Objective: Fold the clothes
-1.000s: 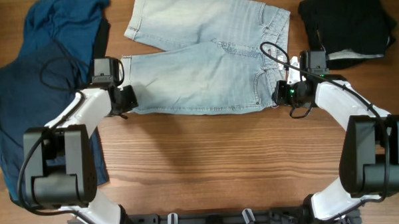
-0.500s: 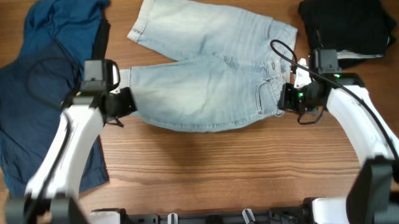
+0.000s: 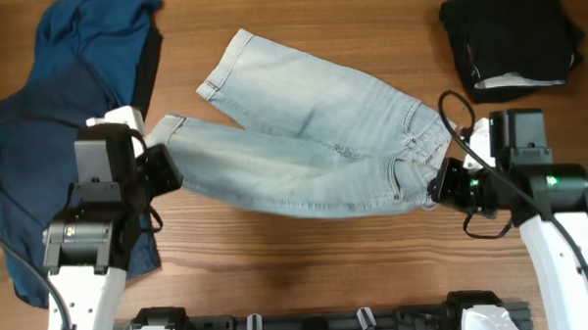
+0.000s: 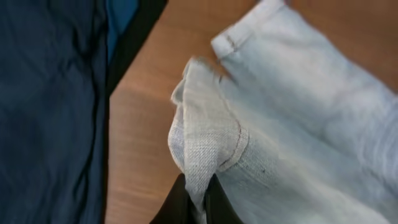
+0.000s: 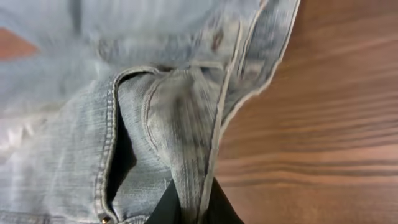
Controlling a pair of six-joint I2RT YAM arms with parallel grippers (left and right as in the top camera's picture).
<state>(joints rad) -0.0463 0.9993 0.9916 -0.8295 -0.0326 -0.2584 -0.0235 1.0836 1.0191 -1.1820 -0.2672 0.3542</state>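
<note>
The light faded-blue denim shorts (image 3: 303, 135) hang stretched between my two grippers, lifted off the wooden table. My left gripper (image 3: 164, 170) is shut on the hem of the near leg (image 4: 205, 149). My right gripper (image 3: 444, 184) is shut on the waistband (image 5: 193, 143). The far leg (image 3: 234, 64) trails towards the back of the table, its hem near the dark garments. In the wrist views the fingertips (image 4: 214, 202) (image 5: 180, 205) pinch folded denim at the bottom edge.
A dark blue garment (image 3: 38, 125) lies spread at the left, partly under my left arm, with a black strip (image 3: 148, 62) beside it. A folded black garment (image 3: 510, 35) lies at the back right. Bare wooden table (image 3: 307, 262) shows in front.
Both grippers have risen and the right one has moved towards the table's front, lifting the shorts' near edge. The shorts now hang tilted, and the far leg has dragged forward.
</note>
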